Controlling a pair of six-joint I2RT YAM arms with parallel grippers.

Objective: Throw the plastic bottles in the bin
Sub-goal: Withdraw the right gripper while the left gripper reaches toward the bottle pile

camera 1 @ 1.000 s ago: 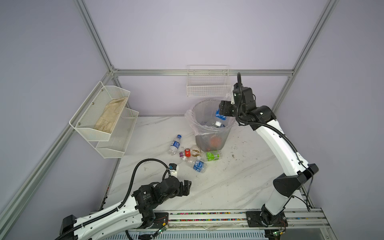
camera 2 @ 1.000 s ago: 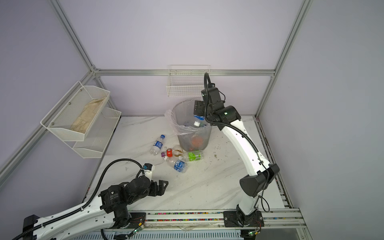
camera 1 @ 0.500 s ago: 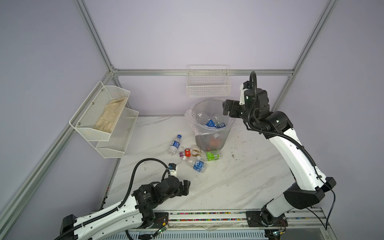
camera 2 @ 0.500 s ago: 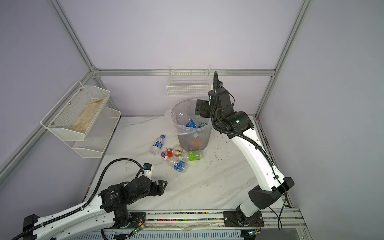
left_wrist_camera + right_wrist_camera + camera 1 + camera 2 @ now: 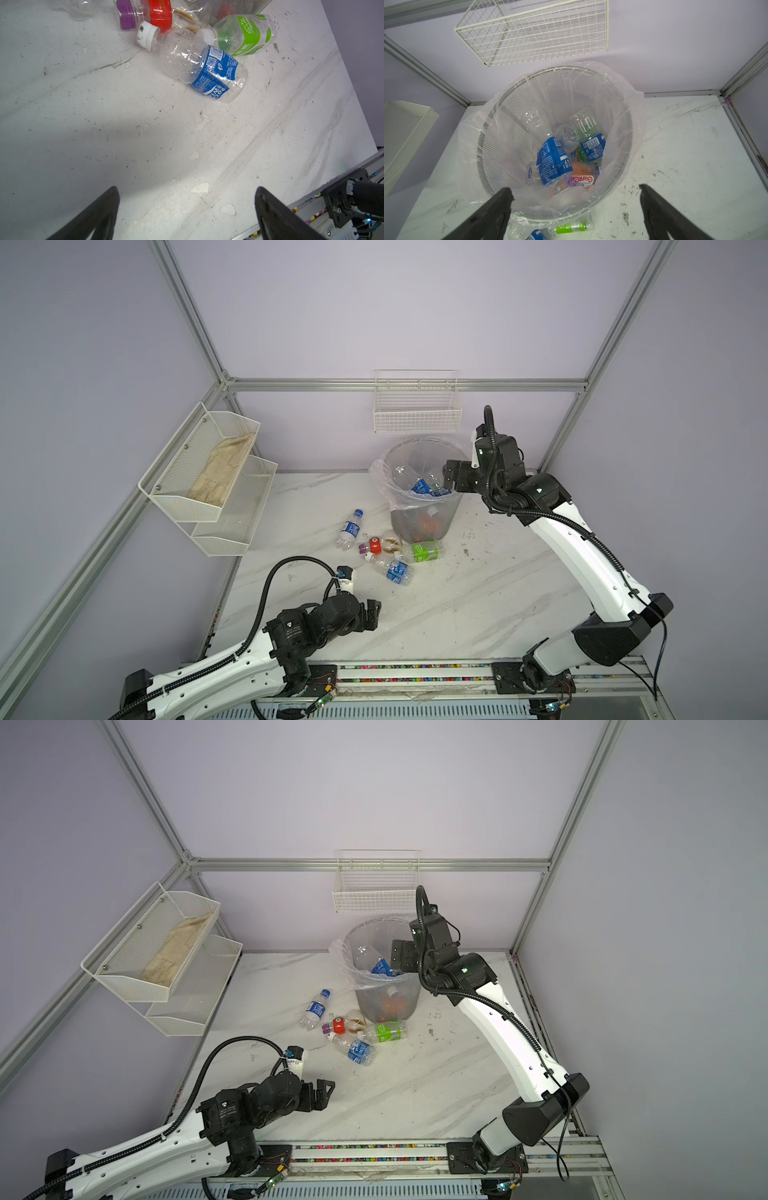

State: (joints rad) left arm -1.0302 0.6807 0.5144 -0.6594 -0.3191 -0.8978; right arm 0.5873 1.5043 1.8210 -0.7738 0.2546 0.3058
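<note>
In both top views the bin [image 5: 424, 518] stands far and middle on the worktop [image 5: 478, 614], with several plastic bottles [image 5: 380, 967] already inside. A cluster of loose bottles [image 5: 386, 549] lies just in front of its foot. The right gripper [image 5: 451, 480] hangs at the bin's right rim, spread and empty. The left gripper [image 5: 373, 612] sits low at the near left, well apart from the cluster.

The left wrist view shows its jaws wide with nothing between them. A crumpled blue-labelled bottle [image 5: 199, 68] lies nearest, touching a green-labelled bottle [image 5: 243, 34].

The right wrist view shows released jaws above the near rim and bottles heaped in the liner [image 5: 471, 145].

The thin, dented bottles may squirt out of a pinch. A reach into the cluster could shove neighbours or nudge the bin. The drooping liner could snag a jaw.

The white, marble-veined worktop is scuffed, chipped and speckled with dirt. Pale lilac walls, an aluminium frame [image 5: 399, 384], a wire basket [image 5: 417, 406] and mesh shelves [image 5: 232, 510] enclose it.
</note>
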